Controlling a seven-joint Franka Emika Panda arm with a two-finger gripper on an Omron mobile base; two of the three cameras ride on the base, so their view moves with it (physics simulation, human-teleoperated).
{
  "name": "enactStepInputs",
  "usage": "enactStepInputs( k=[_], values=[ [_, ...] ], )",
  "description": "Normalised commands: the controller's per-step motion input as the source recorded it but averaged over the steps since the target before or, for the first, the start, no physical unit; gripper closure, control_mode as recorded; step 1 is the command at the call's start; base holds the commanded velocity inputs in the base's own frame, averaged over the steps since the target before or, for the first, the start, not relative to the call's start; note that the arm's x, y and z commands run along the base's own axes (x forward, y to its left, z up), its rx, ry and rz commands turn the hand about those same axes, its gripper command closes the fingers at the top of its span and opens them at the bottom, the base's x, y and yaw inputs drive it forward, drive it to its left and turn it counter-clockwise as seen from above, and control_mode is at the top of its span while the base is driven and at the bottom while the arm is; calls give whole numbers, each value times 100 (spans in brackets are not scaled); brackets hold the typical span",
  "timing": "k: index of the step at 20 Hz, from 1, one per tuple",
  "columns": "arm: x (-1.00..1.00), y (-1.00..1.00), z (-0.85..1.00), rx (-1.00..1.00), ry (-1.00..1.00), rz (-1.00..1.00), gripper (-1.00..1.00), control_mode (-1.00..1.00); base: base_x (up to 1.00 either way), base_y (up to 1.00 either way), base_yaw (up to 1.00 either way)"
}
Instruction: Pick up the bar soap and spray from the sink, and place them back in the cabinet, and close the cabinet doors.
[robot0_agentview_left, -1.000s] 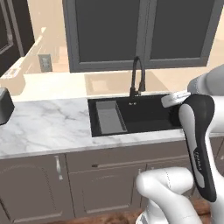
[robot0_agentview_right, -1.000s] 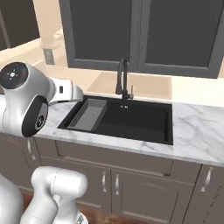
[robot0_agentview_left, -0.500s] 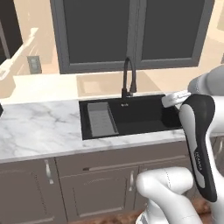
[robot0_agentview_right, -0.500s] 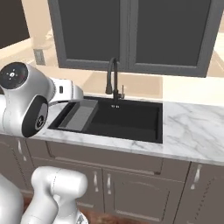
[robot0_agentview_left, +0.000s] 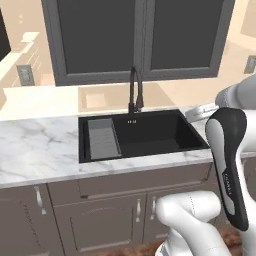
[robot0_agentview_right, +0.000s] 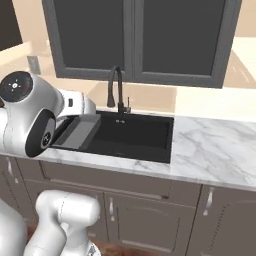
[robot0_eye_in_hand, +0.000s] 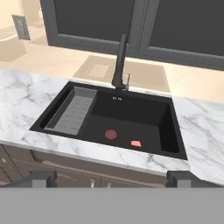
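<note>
The soap (robot0_eye_in_hand: 136, 143) lies flat on the black floor of the sink (robot0_eye_in_hand: 168, 131), toward the near wall and just beside the round red drain (robot0_eye_in_hand: 110, 134), the two apart. I cannot find the spray anywhere in the basin from my views. The ribbed tray (robot0_eye_in_hand: 73, 115) sits along the sink's left side, and the faucet (robot0_eye_in_hand: 120, 65) rises from the back rim, arching over the middle. Marble worktop (robot0_eye_in_hand: 26, 98) runs on both sides, with the grey-framed dark panes (robot0_agentview_left: 135, 40) behind; the brown cabinet I must fill is not in sight.

My claw (robot0_eye_in_hand: 109, 178) hangs wide, holding nothing, well above and short of the basin, its two tips framing the sink's near edge in the hand view.

I judge this is the very start: the approach to the first pick, nothing yet lifted. The next move calls for reaching forward and down past the near rim, keeping clear of the faucet, and lining my fingers across the soap's narrow width. It is thin and lies flush, so I must come right down to the floor before closing.
</note>
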Motion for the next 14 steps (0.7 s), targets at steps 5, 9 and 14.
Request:
enactStepInputs(
  k=[5, 9, 14],
  values=[
    [0, 0, 0, 0, 0, 0, -100, 100, 44, -28, 0],
    [0, 0, 0, 0, 0, 0, -100, 100, 77, -3, 0],
    [0, 0, 0, 0, 0, 0, -100, 100, 63, -5, 0]
  ],
)
